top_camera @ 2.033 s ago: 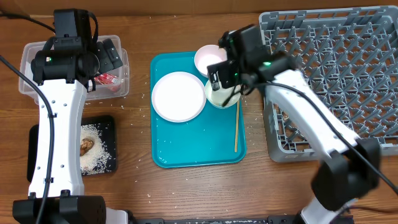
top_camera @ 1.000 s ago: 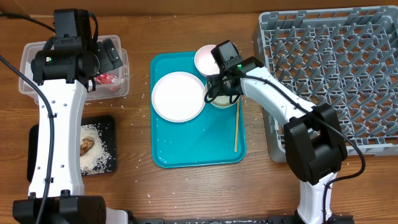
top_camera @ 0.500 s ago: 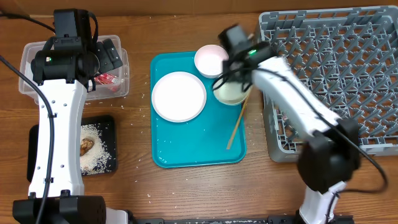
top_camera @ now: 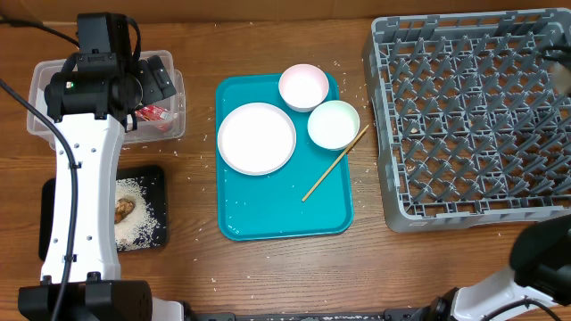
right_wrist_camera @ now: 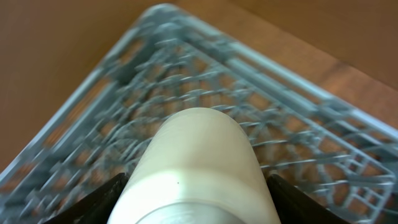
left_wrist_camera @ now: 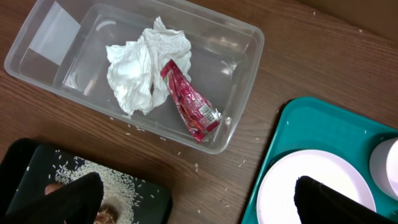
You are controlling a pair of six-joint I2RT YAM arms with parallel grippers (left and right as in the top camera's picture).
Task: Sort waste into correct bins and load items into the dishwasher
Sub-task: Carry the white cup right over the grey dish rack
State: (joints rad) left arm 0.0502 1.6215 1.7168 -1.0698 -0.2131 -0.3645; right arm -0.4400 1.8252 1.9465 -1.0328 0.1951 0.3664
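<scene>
My right gripper (right_wrist_camera: 199,208) is shut on the white cup (right_wrist_camera: 199,155) and holds it above the grey dish rack (right_wrist_camera: 298,106). In the overhead view the rack (top_camera: 473,116) shows at the right, and that gripper is only a blur at the right edge. The white plate (top_camera: 257,137), pink bowl (top_camera: 303,86) and green bowl (top_camera: 333,124) sit on the teal tray (top_camera: 268,214). My left gripper (left_wrist_camera: 199,205) is open and empty above the clear tub (left_wrist_camera: 242,68), which holds the napkin (left_wrist_camera: 146,71) and red wrapper (left_wrist_camera: 189,109). The brown lump (top_camera: 123,209) lies in the black tray (top_camera: 153,178).
A thin tan stick (top_camera: 335,163) lies diagonally on the teal tray beside the green bowl. Rice grains are scattered on the wooden table around the trays. The right arm's base (top_camera: 544,259) stands at the front right.
My right gripper lifted the white cup out of the green bowl and swung right over the rack. The green bowl shifted right and the stick turned diagonal. The left arm has not moved.
</scene>
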